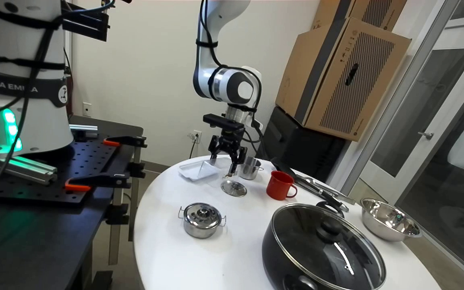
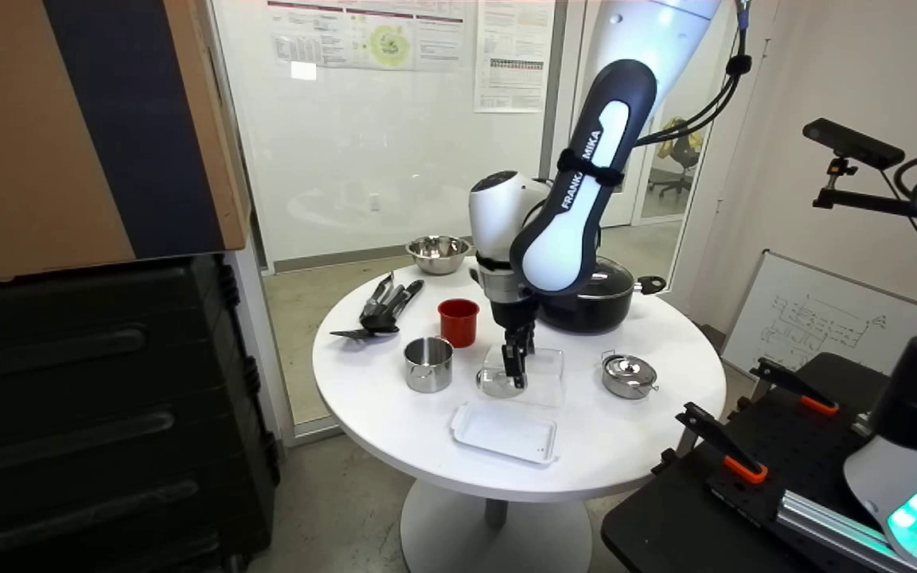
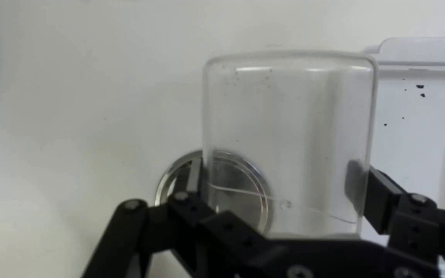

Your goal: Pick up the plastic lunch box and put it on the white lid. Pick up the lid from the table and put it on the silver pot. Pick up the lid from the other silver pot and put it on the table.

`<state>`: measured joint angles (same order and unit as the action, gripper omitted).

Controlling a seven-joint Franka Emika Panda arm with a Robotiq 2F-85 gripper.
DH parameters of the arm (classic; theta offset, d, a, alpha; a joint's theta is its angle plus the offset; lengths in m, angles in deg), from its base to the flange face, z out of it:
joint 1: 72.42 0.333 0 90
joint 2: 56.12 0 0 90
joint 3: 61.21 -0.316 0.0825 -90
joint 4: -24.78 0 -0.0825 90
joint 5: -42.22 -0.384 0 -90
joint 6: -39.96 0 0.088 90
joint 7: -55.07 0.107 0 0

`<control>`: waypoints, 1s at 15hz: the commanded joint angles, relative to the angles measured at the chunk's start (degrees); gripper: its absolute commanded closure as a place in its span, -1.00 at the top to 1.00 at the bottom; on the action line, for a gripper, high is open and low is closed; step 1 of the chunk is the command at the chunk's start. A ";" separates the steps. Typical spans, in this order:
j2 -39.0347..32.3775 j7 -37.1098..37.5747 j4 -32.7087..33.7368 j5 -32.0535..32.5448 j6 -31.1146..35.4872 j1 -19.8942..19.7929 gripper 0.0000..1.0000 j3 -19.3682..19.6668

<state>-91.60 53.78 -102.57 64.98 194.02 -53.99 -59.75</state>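
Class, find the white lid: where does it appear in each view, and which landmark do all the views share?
In an exterior view: the white lid lies slightly left of centre, below mid-height.
In an exterior view: the white lid lies low, near the middle.
In the wrist view: the white lid is at the right edge, cut off.
Shared landmark: the round steel lid.

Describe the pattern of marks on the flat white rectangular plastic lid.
The white lid has scattered dark specks, no regular pattern; the wrist view shows them best.
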 commanded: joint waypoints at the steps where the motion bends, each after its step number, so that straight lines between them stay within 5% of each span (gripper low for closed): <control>1: 1.52 0.24 -1.25 2.57 -1.44 1.75 0.29 -0.08; 15: 2.71 0.83 -3.79 0.49 -1.97 2.14 0.29 -4.88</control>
<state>-90.87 53.98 -104.47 66.07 192.58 -51.75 -63.70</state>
